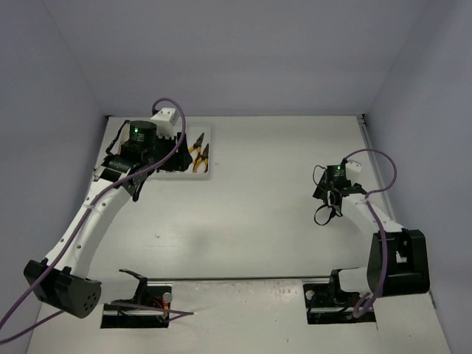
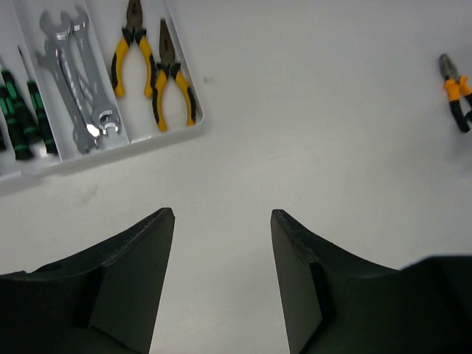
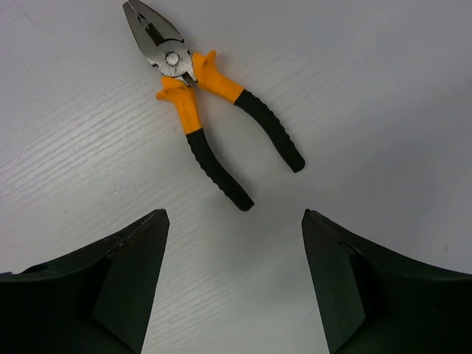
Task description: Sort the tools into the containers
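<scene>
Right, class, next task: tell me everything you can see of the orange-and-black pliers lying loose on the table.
The pliers are combination pliers: a grey steel head with a round pivot, and two handles sleeved orange near the pivot and ribbed black towards the ends, slightly spread. They lie flat on the white table, touching nothing else. The right gripper hangs above, jaws open, handle ends nearest it.

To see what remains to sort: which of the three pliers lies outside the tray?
The orange-and-black pliers, on the table before the right gripper. The two yellow-handled pliers lie inside the white tray's end compartment.
</scene>
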Controlling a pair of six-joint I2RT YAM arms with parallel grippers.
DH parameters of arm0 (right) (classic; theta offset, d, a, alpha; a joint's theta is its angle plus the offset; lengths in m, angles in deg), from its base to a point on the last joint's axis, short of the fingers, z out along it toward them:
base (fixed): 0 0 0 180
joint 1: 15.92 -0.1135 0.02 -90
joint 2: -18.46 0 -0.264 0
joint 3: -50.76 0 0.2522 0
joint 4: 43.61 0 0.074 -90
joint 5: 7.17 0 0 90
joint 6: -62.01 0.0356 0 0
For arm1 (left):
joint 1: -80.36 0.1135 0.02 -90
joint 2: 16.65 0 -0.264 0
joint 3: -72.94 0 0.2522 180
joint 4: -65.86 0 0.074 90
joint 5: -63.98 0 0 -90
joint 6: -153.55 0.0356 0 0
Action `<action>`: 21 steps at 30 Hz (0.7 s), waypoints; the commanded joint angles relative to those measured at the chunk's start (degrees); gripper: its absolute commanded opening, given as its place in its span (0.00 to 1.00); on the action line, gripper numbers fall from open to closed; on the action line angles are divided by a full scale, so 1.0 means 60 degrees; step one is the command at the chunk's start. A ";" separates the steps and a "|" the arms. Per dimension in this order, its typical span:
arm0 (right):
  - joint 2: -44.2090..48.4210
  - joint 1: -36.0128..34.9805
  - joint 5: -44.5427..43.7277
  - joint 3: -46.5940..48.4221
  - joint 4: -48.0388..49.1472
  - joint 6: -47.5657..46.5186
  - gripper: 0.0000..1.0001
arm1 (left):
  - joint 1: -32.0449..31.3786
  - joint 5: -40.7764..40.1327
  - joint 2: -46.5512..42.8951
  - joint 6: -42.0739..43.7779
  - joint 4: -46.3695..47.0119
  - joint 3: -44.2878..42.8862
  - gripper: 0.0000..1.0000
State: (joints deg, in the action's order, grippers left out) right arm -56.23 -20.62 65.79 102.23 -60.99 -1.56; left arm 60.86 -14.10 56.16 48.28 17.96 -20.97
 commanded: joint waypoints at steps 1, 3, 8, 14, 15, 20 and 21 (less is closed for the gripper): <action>-0.0894 0.0379 0.0598 0.0838 0.0282 -0.0373 0.67 | 0.0063 0.0059 -0.0902 -0.0021 0.0261 0.1087 0.52; -0.1274 0.0476 0.0864 0.1032 0.0311 -0.0541 0.63 | 0.0044 0.0094 -0.1345 0.0010 0.0256 0.1692 0.52; -0.2033 0.0532 0.0952 0.1479 0.0372 -0.0747 0.47 | 0.0042 0.0208 -0.1749 0.0023 0.0257 0.2214 0.52; -0.2869 0.0739 0.1491 0.1903 0.0412 -0.1138 0.39 | 0.0042 0.0210 -0.1896 0.0025 0.0255 0.2430 0.52; -0.2959 0.0739 0.1521 0.1918 0.0412 -0.1153 0.38 | 0.0042 0.0239 -0.1925 0.0025 0.0255 0.2431 0.52; -0.3312 0.0739 0.2058 0.2036 0.0442 -0.1408 0.22 | 0.0035 0.0311 -0.2012 -0.0026 0.0255 0.2510 0.52; -0.3344 0.0739 0.2191 0.2036 0.0446 -0.1457 0.16 | 0.0038 0.0353 -0.2036 -0.0059 0.0263 0.2527 0.52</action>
State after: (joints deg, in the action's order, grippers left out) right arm -75.41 -16.59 75.55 112.57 -58.53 -8.31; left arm 61.03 -13.32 45.45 48.30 16.48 -5.62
